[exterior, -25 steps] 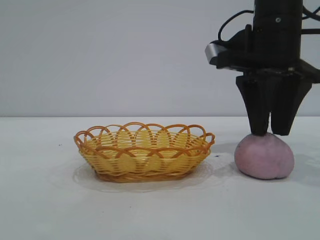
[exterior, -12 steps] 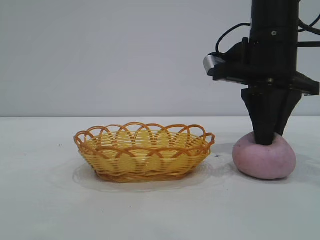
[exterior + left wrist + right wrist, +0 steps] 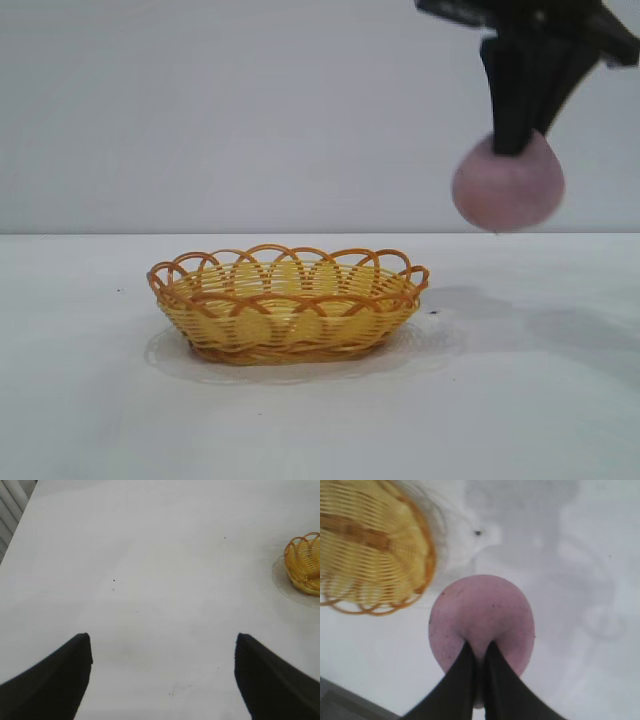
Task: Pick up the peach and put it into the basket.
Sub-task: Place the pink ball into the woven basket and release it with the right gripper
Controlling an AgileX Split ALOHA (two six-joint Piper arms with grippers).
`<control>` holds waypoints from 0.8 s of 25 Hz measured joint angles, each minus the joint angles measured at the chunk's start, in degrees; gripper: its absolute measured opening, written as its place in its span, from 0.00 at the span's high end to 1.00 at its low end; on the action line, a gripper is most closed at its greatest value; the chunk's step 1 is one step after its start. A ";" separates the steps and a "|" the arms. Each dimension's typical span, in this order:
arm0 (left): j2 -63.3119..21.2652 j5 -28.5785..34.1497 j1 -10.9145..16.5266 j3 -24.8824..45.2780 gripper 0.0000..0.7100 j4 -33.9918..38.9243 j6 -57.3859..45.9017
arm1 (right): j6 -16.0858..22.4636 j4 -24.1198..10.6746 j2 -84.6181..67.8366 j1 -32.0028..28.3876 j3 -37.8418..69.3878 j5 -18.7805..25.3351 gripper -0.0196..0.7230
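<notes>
Peach (image 3: 508, 192) aloft — beyond basket (image 3: 288, 305) rim

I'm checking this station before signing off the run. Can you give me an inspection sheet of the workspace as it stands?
Surface: white table, bare apart from a few tiny dark specks.
Job's things: peach hangs in the air, clear of the table, to the right of the basket and above its rim level. The basket sits on the table with nothing in it.
Clutter: nothing seen.
Grippers: right claw points down, pinched shut into the top of the peach. Left claw is open over bare table, holding nothing, with the basket off to one side.
Cables: nothing seen.
Surroundings: plain pale wall behind the table.
</notes>
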 joint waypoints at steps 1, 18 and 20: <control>0.00 0.00 0.00 0.00 0.27 0.00 0.00 | 0.00 0.24 0.67 1.27 -0.38 -0.86 0.97; 0.00 -0.10 0.00 0.00 0.27 0.00 0.00 | 0.00 -0.02 11.39 6.18 -1.95 -8.42 0.70; 0.00 -0.10 0.00 0.00 0.27 0.00 0.00 | 0.00 -0.02 11.39 6.18 -2.03 -8.80 0.59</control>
